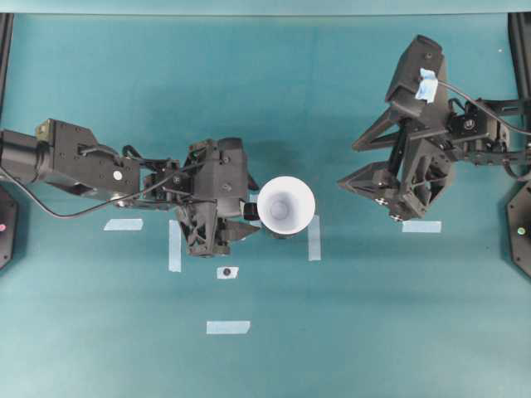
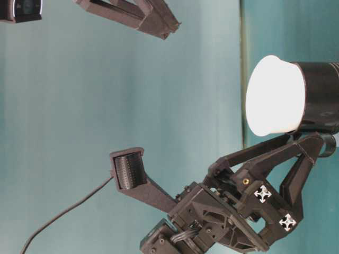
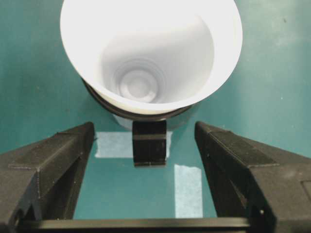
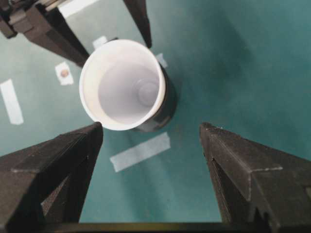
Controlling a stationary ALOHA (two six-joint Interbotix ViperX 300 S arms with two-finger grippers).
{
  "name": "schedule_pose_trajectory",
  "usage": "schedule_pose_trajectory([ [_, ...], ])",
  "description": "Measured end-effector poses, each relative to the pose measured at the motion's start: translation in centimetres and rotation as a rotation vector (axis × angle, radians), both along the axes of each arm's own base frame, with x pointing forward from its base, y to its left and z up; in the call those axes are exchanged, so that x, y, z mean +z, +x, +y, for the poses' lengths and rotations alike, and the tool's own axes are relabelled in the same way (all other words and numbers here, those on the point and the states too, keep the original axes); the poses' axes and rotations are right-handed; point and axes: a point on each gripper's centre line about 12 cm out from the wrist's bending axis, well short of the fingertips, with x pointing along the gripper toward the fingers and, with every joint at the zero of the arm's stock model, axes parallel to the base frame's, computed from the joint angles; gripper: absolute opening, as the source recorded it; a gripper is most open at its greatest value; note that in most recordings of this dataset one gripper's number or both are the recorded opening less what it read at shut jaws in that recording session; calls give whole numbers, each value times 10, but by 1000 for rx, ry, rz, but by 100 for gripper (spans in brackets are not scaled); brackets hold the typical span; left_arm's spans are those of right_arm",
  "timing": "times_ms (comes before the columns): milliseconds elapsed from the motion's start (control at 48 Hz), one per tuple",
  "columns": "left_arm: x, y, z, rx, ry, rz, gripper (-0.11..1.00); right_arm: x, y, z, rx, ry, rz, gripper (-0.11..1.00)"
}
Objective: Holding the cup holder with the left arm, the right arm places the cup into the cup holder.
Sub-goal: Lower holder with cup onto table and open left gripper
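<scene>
The white cup [image 1: 286, 206] sits upright inside the black cup holder [image 4: 166, 104], whose ring shows just under the cup's rim [image 3: 150, 48]. The holder's short side tab [image 3: 149, 143] points toward my left gripper [image 3: 144, 128]. That gripper is open, with a finger on each side of the tab and a clear gap to both. In the overhead view the left gripper [image 1: 249, 211] is just left of the cup. My right gripper [image 1: 347, 166] is open and empty, off to the cup's right; in its wrist view the cup [image 4: 121, 82] lies beyond its fingertips [image 4: 151, 127].
Several pale tape strips lie on the teal table around the cup, such as one [image 1: 314, 237] to its right and one [image 1: 174, 245] under the left arm. A small tape square with a dark dot [image 1: 226, 272] lies nearer the front.
</scene>
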Motion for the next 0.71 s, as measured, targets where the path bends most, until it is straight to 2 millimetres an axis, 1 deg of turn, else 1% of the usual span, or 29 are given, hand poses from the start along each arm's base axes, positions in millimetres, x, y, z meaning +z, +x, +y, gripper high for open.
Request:
schedule_pose_trajectory([
  [250, 2, -1, -1, -1, 0, 5, 86, 0, 0, 0, 0, 0, 0, 86],
  [375, 13, -3, -1, -1, 1, -20, 86, -2, -1, 0, 0, 1, 5, 86],
  [562, 23, -12, -1, -1, 2, -37, 86, -4, -2, 0, 0, -1, 5, 86],
  [708, 36, -19, -3, -12, 14, -67, 86, -4, -3, 1, 1, -3, -7, 86],
])
